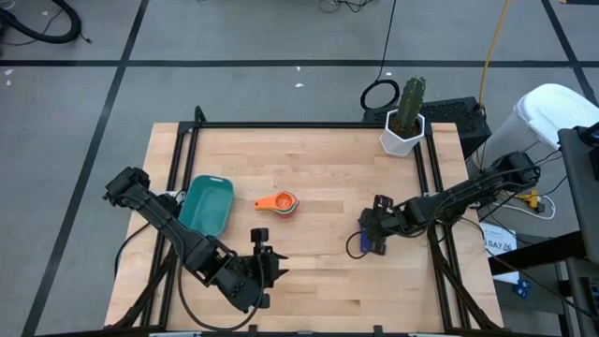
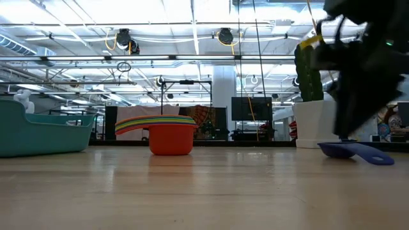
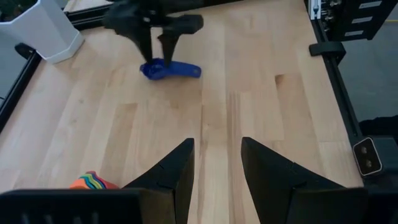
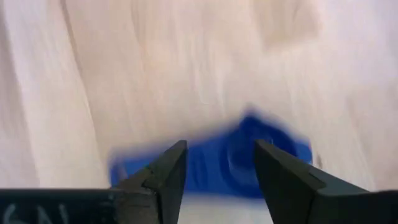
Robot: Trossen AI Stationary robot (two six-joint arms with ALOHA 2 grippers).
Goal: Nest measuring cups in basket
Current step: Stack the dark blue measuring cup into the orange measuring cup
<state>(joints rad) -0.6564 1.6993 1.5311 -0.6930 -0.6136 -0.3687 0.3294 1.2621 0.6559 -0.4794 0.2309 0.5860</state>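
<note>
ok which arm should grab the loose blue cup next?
Right. The right gripper is directly over the blue cup, open, with a finger on each side in its wrist view. The left gripper sits open near the table's front edge, farther away, nearer the nested stack.

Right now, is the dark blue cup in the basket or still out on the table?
Out. The dark blue cup lies on the bare table under the right pincer, well apart from the basket.
</note>
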